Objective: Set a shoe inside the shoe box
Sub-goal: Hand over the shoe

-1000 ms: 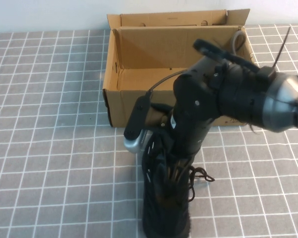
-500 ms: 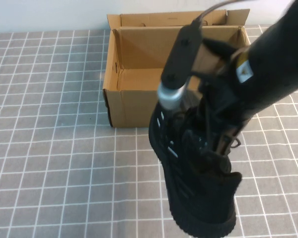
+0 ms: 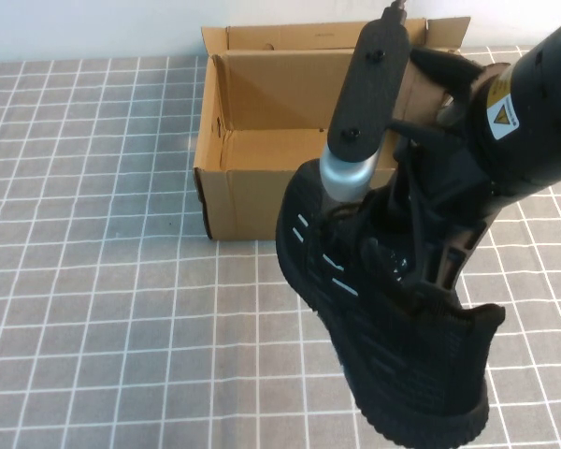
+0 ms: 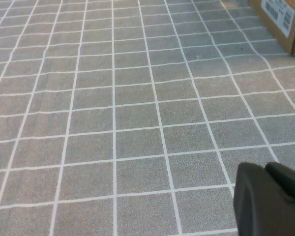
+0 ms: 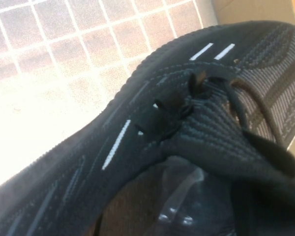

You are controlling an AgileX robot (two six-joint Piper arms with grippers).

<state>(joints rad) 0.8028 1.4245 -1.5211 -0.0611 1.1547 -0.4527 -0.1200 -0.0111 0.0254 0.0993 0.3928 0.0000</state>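
Observation:
The shoe (image 3: 393,365), a black mesh sneaker with pale dashes on its side, hangs in the air in front of the shoe box (image 3: 248,201), heel end low and towards the table's near edge. My right gripper (image 3: 428,257) is shut on the shoe at its opening, near the laces. The right wrist view shows the shoe (image 5: 137,142) close up, with a finger inside the opening. The brown cardboard box stands open at the back with its flaps upright. My left gripper (image 4: 273,201) is shut and empty, low over the tiled mat, far from the shoe.
The grey tiled mat (image 3: 93,281) covers the table. A corner of the box with a printed label shows in the left wrist view (image 4: 280,17). A corner of the box also shows in the right wrist view (image 5: 255,10). A white wall runs behind the box.
My right gripper has lifted the shoe off the mat, up and to the right, closer to the box front. The left arm has not moved.

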